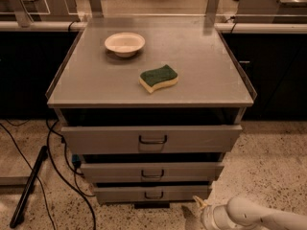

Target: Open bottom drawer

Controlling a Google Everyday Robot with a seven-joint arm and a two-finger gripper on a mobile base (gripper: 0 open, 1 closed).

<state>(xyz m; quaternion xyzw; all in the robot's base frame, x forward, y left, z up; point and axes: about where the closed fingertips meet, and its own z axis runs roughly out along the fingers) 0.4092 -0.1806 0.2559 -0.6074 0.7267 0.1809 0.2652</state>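
The bottom drawer [124, 194] is the narrowest grey front of three, lowest on the cabinet, with a small dark loop handle [153, 195] at its centre. It stands out a little, less than the two drawers above it. My gripper [192, 211] is at the bottom edge of the view, on the end of the white arm [249, 217] that comes in from the lower right. It is low, just below and to the right of the bottom drawer's handle, and apart from it.
The middle drawer [151, 170] and the wide top drawer [151, 138] stand out above. A white bowl [124, 43] and a green-yellow sponge [159, 77] lie on the cabinet top [96, 87]. Black cables [57, 157] and a dark rod [28, 188] lie on the floor at left.
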